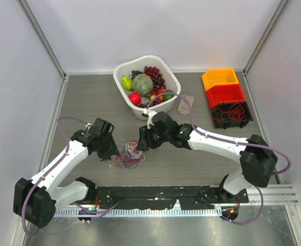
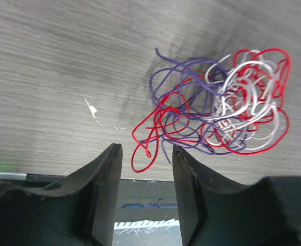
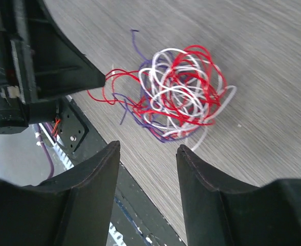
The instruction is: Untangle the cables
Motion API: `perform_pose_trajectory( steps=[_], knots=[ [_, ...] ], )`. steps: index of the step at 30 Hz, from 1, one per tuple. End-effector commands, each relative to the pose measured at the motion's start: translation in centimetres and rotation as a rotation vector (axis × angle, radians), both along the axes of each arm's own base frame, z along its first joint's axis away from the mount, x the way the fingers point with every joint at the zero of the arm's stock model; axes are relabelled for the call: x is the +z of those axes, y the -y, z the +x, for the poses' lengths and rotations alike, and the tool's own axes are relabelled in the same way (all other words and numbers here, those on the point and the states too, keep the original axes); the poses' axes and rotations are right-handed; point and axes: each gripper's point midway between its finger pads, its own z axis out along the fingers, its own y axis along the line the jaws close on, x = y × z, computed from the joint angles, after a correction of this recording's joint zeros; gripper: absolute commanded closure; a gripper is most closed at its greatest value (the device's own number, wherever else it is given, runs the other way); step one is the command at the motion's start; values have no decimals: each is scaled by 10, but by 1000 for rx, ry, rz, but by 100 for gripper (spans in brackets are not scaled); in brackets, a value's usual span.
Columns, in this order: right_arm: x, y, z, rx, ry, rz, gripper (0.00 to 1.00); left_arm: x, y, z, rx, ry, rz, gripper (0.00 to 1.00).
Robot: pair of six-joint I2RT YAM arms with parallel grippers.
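Tangled cables (image 2: pixel 232 110) on the table (image 1: pixel 191 169), left gripper (image 2: pixel 146 147) apart, empty, right gripper (image 3: pixel 147 145) apart, empty, both close beside.

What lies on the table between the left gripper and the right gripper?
The tangled cables lie on the table between the left gripper and the right gripper. The top external view shows this most clearly.

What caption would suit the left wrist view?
Open left gripper hovering beside a tangled bunch of red, purple and white cables.
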Motion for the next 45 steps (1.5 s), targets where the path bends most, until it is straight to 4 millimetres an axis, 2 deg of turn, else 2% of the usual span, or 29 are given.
perform_pose_trajectory(
  steps=[1, 3, 7, 9, 10, 11, 14, 23, 25, 28, 29, 32, 35, 38, 40, 42, 45],
  knots=[
    [21, -41, -7, 83, 34, 94, 48, -7, 3, -16, -6, -72, -25, 53],
    [19, -53, -17, 114, 23, 104, 49, -8, 4, -19, 4, -73, -46, 53],
    [4, -65, -19, 124, -16, 95, 51, -3, 3, -17, 11, -36, -55, 56],
    [-2, -69, -15, 120, -23, 79, 53, -3, 4, -18, 7, -35, -60, 62],
    [-12, -68, -14, 111, -34, 51, 56, -3, 5, -19, 2, -36, -66, 65],
    [-11, -71, -11, 111, -30, 50, 57, -2, 7, -19, -7, -34, -73, 70],
    [-23, -73, -9, 99, -44, 7, 59, -1, 12, -17, -35, -23, -100, 75],
    [-19, -76, -6, 100, 14, -40, 57, -11, 12, -13, -68, -23, -82, 74],
    [-22, -77, -6, 105, 13, -46, 57, -12, 14, -11, -82, -17, -82, 81],
    [-23, -80, -6, 111, 15, -45, 57, -1, 16, -8, -132, 8, -85, 100],
    [-25, -80, -5, 105, 13, -48, 57, 7, 16, -9, -154, 19, -86, 100],
    [-34, -82, 0, 83, 23, -73, 56, 46, 15, -18, -206, 66, -109, 100],
    [-60, -78, 1, 55, 10, -157, 55, 107, 20, -22, -207, 214, -203, 100],
    [-85, -56, 17, -61, 40, -285, 54, 204, 21, -15, -188, 502, -308, 100],
    [-95, -42, 20, -101, 57, -346, 53, 270, 18, -16, -186, 710, -369, 100],
    [-100, -32, 22, -129, 66, -374, 53, 334, 10, -21, -178, 912, -414, 100],
    [-107, -17, 25, -173, 77, -413, 53, 416, 7, -34, -223, 1147, -468, 100]
  ],
)
